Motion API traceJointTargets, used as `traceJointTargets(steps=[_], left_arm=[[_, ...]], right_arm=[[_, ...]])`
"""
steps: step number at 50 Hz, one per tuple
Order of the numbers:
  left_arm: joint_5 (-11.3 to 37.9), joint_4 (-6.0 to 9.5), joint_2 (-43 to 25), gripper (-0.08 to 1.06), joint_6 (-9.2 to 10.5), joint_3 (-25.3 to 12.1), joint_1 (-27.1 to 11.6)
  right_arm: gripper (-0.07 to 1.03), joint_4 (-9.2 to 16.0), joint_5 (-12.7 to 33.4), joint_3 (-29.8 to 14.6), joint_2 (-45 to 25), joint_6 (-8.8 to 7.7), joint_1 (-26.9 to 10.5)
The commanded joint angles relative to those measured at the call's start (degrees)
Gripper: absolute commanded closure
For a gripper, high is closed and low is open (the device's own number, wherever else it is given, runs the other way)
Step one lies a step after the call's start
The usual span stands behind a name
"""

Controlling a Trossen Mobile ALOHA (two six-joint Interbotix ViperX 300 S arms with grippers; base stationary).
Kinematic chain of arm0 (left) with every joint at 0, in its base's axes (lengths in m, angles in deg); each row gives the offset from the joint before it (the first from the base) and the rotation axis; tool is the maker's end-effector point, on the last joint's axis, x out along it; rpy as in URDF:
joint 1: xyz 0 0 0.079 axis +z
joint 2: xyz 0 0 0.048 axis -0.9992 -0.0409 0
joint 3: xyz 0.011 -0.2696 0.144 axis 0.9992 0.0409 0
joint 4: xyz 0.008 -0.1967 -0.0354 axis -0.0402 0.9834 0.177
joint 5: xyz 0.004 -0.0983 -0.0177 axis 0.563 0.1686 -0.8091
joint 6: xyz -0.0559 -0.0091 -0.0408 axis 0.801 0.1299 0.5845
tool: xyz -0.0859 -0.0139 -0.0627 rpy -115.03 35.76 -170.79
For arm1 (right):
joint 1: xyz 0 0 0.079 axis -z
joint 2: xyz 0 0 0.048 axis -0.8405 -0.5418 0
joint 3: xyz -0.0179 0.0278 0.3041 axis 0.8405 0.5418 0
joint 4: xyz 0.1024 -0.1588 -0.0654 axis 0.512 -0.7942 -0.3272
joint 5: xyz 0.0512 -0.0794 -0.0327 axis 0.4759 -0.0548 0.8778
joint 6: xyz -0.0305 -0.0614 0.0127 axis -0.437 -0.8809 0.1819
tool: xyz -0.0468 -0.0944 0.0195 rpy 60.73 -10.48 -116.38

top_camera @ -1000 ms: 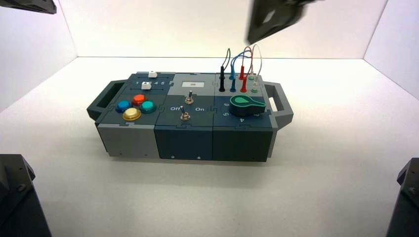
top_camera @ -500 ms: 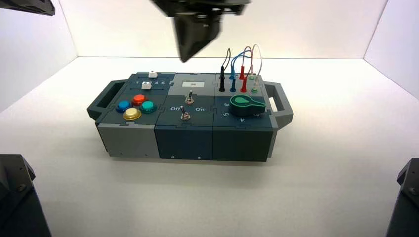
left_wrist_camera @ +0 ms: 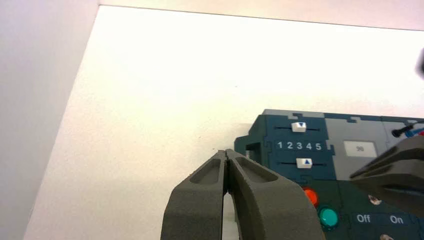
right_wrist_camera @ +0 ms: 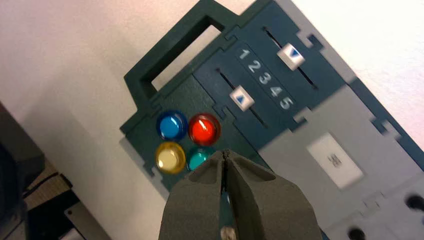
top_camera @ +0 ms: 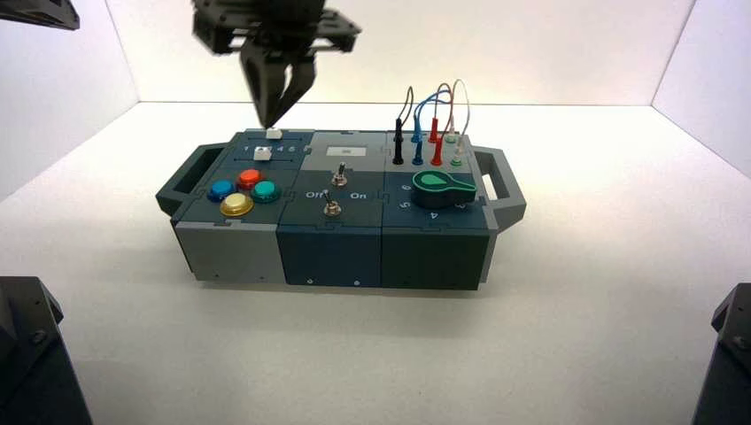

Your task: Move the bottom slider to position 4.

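Note:
The bottom slider point(top_camera: 262, 154) point(right_wrist_camera: 242, 98) point(left_wrist_camera: 304, 163) is a small white knob on the track nearer the coloured buttons, about level with the printed 3. Position 4 point(right_wrist_camera: 275, 91) point(left_wrist_camera: 309, 146) is the fourth numeral in the row 1 2 3 4 5 between the two tracks. My right gripper point(top_camera: 270, 120) point(right_wrist_camera: 226, 152) hangs shut above the box's far left corner, over the sliders and clear of them. My left gripper point(left_wrist_camera: 226, 151) is shut, holds nothing and is raised off to the box's left; its arm point(top_camera: 35, 11) shows at the top left.
The twin top slider point(top_camera: 274, 134) point(right_wrist_camera: 291, 56) lies behind the numerals. Blue, red, yellow and teal buttons point(top_camera: 241, 192) sit in front of the sliders. Two toggle switches point(top_camera: 334, 190), a green dial point(top_camera: 441, 187) and upright wire plugs point(top_camera: 425, 142) fill the rest of the box.
My right gripper has swept left from above the wires to above the sliders and come lower. The left arm has shifted slightly left; both slider knobs have not moved.

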Motion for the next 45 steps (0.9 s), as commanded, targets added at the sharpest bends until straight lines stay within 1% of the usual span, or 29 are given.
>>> traceJointTargets(steps=[1,21,36,45], left_arm=[[-0.1,-0.09,-0.2,1.01,0.09,-1.4,0.7],[0.2,-0.44,0.5,1.01,0.0,-1.5,1.3],[0.4,-0.7,2.9,1.01,-0.18,-1.5,4.0],[0.6,-0.79,2.9,1.01,-0.26,-1.4,4.3]], right_arm=[[0.98,0.3,0.9,-4.5,-0.9,-0.26,-1.1],[0.98,0.4,5.0,-13.7,-7.5,-0.44,-1.2],[0.98,0.4,6.4,-17.2,-10.1,-0.44,-1.2],[0.98,0.2,6.9,-18.6,-11.4,-0.44,-1.0]])
